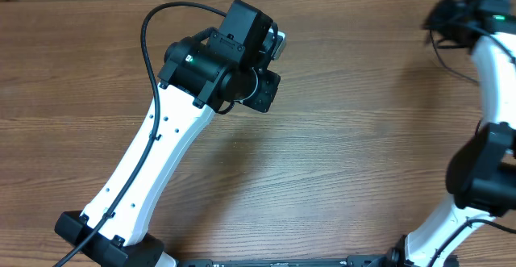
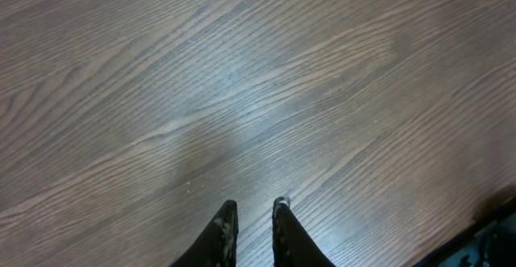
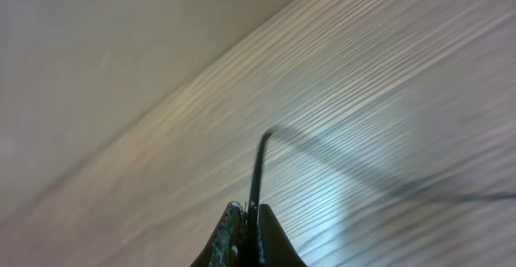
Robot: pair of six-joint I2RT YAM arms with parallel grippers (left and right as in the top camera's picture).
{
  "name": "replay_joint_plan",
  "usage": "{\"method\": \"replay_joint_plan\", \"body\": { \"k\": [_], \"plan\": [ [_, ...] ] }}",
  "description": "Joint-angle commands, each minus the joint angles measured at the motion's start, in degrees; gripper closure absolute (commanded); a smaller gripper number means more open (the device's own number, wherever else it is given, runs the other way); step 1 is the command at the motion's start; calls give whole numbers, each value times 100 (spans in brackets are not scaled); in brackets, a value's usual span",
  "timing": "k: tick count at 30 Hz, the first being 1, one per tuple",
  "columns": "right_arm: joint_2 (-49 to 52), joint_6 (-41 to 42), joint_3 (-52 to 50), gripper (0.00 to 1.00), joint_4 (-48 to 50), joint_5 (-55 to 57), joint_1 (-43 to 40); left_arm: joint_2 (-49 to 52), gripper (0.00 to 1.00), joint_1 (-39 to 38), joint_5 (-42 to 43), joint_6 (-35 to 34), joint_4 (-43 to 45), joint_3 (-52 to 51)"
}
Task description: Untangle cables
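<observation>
One thin black cable [image 3: 258,166] was pinched between the closed fingers of the right claw [image 3: 248,212]. A short length projected beyond the tips, raised above the worktop [image 3: 387,73] near its far edge. The view was blurred, and the rest of the cable could not be traced. The left claw [image 2: 253,209] hung over the worktop, jaws narrowly parted, holding nothing.

Both arms extended.
On the left arm [image 1: 153,150] the jaws are barely parted; the right arm [image 1: 493,73] has its jaws clamped together (a thin cable [image 3: 258,166] pinched between).
</observation>
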Motion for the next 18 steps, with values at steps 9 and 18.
{"method": "replay_joint_plan", "body": {
  "k": [9,18],
  "plan": [
    [-129,-704,116,96,164,208,-2302,-181,79,-52,118,-216,61,2],
    [-129,-623,116,96,168,321,-3807,-181,79,-52,118,-267,109,2]
  ]
}}
